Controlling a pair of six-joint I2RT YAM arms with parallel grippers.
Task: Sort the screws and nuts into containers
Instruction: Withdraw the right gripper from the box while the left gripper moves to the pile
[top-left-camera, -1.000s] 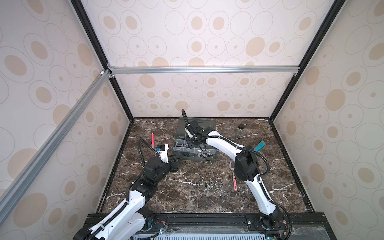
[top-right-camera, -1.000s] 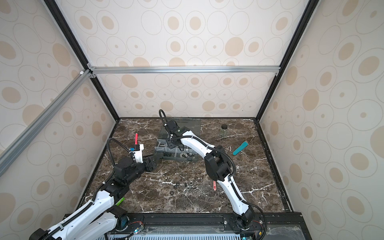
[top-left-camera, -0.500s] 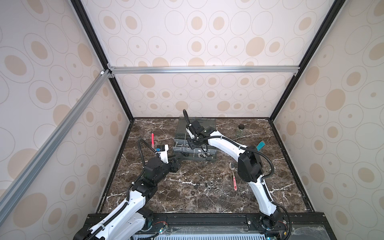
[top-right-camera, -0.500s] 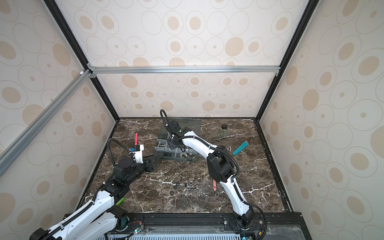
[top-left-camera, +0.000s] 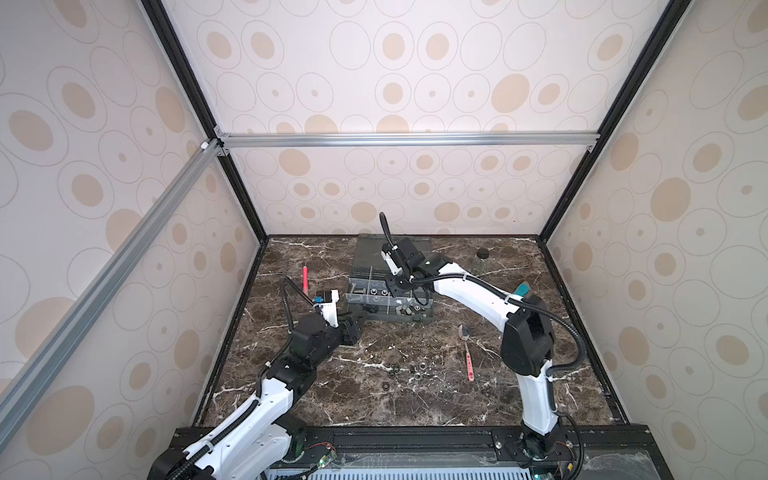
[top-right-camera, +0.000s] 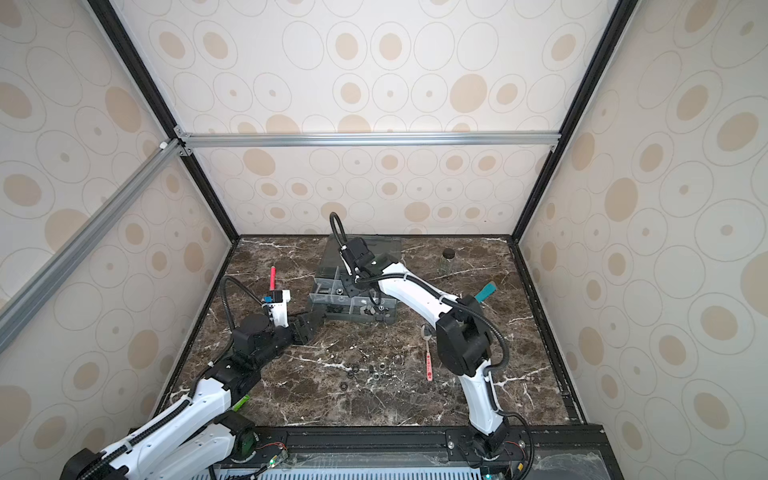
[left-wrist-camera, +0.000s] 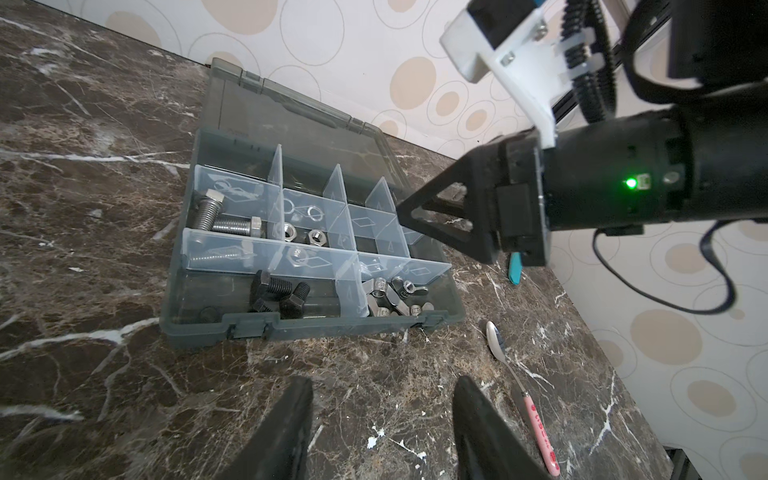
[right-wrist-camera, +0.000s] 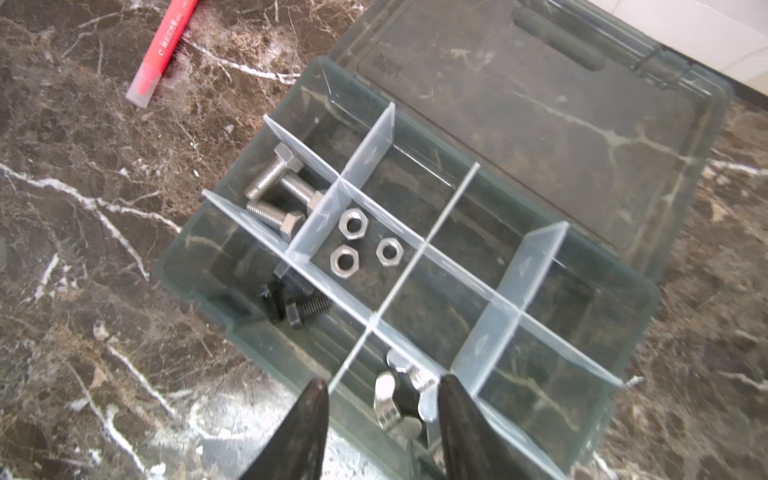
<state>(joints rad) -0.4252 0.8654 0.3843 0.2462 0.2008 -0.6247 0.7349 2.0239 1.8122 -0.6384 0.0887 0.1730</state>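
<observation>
The light is bright, soft and even, coming from above; the pale walls with beige ovals (top-left-camera: 415, 62) look nearly washed out. Shadows on the dark brown marble table top (top-left-camera: 374, 399) are faint. The translucent plastic dividers (right-wrist-camera: 528, 266) and the shiny silver hex-head screws (left-wrist-camera: 208, 212) give small glints. The black fingers (left-wrist-camera: 286, 432) of the left gripper (left-wrist-camera: 380, 384) are slightly out of focus. In both top views the loose metal nuts (top-left-camera: 420, 366) are tiny and unsharp.

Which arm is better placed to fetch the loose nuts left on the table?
Probably left. The left gripper is open, empty and just in front of the box, nearer the loose nuts; the right gripper hangs open over the box, farther back.
</observation>
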